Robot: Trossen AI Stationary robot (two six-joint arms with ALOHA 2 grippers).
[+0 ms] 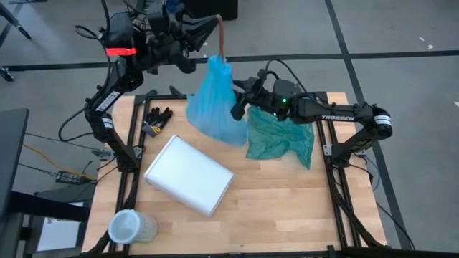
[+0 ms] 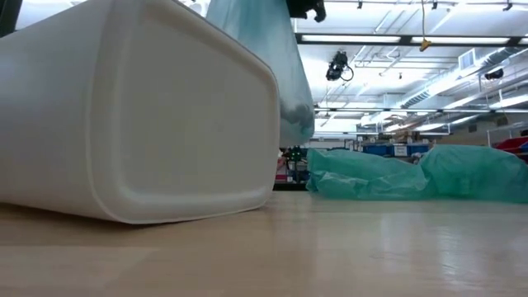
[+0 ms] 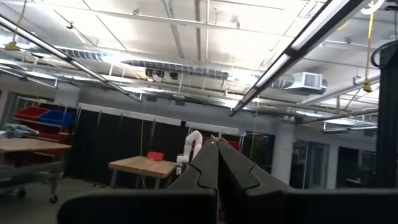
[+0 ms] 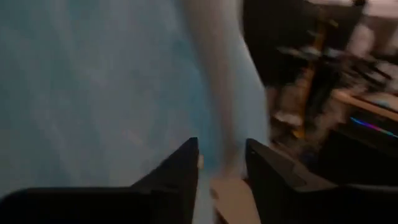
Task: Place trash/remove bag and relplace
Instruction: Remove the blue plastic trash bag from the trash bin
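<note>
The light sky-blue bag (image 1: pixel 215 100) hangs in the air over the table's far middle, narrowing upward to a thin neck. In the low view the bag (image 2: pixel 268 58) hangs behind the bin, its lower end off the table. My left gripper (image 1: pixel 214 25) is raised above the far edge and shut (image 3: pixel 214 152). My right gripper (image 1: pixel 237 109) is open at the bag's right side; its wrist view (image 4: pixel 222 165) is filled by blue plastic (image 4: pixel 93 81). The white bin (image 1: pixel 188 174) lies on its side on the table. No loose trash shows. My left gripper holds the bag by the top of its thin gathered neck (image 1: pixel 222 43), which looks brownish here. The fingers reach out tilted upward, high above the table. The bag hangs straight below them, lifted clear. The left wrist view does not show the plastic between the shut fingers. My right gripper reaches in from the table's right with its fingers (image 4: pixel 180 171) apart against the bag's right flank (image 1: pixel 231 100). I cannot tell whether they touch the plastic.
A darker teal-green bag (image 1: pixel 280 140) lies crumpled on the table under the right arm, also in the low view (image 2: pixel 412 173). Black gloves (image 1: pixel 158 118) lie at the far left. A clear round container (image 1: pixel 129 228) stands at the near left corner. Bare wood shows at the near right.
</note>
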